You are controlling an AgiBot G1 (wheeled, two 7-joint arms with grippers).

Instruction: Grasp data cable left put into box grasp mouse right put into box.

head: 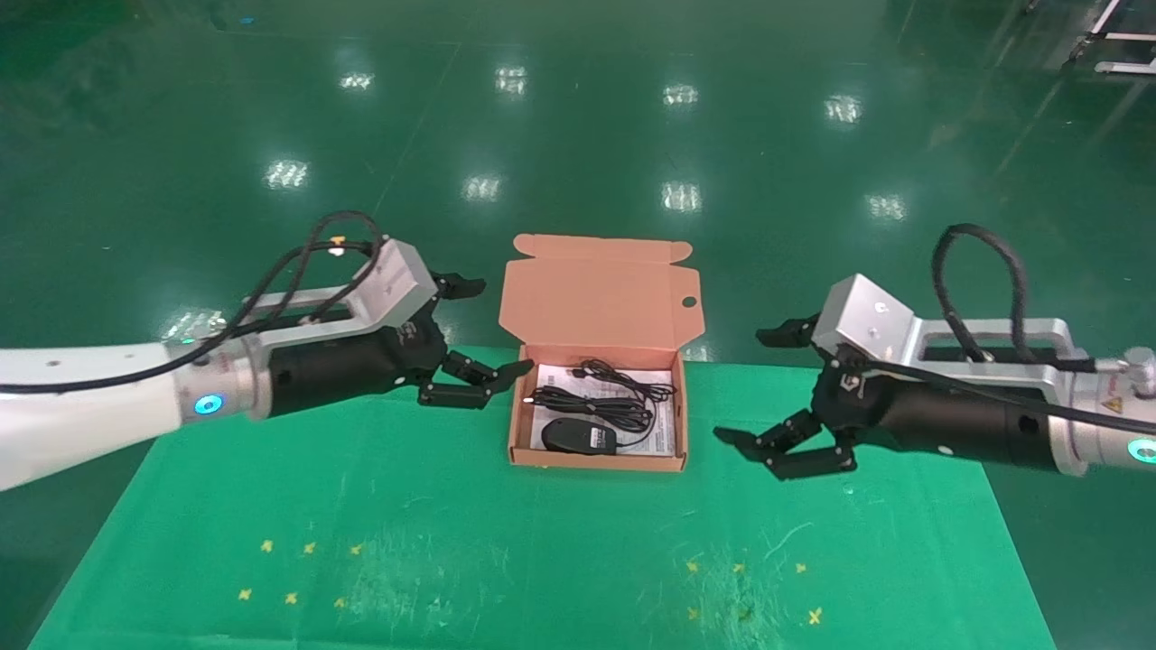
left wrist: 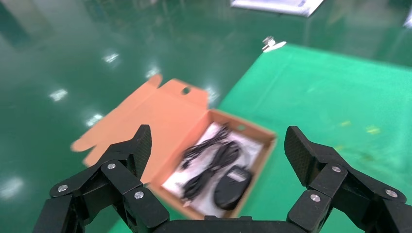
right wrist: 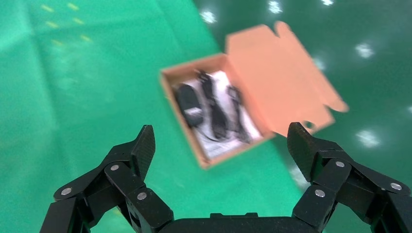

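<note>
On the green counter [head: 542,560] the box [head: 596,307] stands lid-up at 12 o'clock, flanked at 9 and 3 o'clock by the left end effector [head: 483,329] and right end effector [head: 754,386], both spread wide and empty, with the data cable [head: 605,397] and mouse [head: 578,437] inside it.

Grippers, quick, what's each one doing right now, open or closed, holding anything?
Left gripper: open, empty, beside the box on its left.
Right gripper: open, empty, to the box's right.
The mouse and data cable lie inside the box.
</note>
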